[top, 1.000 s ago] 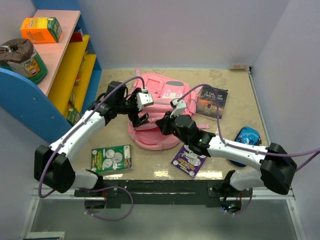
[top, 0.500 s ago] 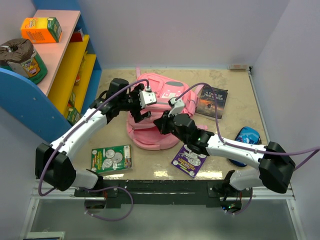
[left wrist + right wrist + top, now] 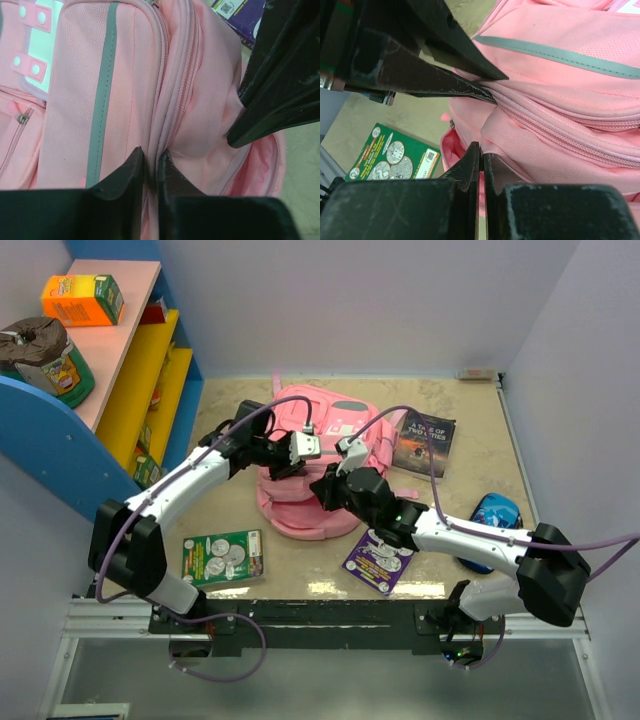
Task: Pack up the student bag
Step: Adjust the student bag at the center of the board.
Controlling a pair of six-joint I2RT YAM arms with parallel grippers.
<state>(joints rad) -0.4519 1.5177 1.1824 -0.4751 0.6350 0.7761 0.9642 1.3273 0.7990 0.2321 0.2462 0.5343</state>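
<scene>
Both arms are on the student bag, which lies mid-bench with its long axis running away from the bases, grey top patch at the far end. The left end effector is closing on the fabric lip beside the zip. The right end effector is pinched closed on a fold of the bag just beside it, on the side nearer the bases. So the mouth sits between the two grips, and I'd judge the pull must go across the zip: left away, right toward the bases.
</scene>
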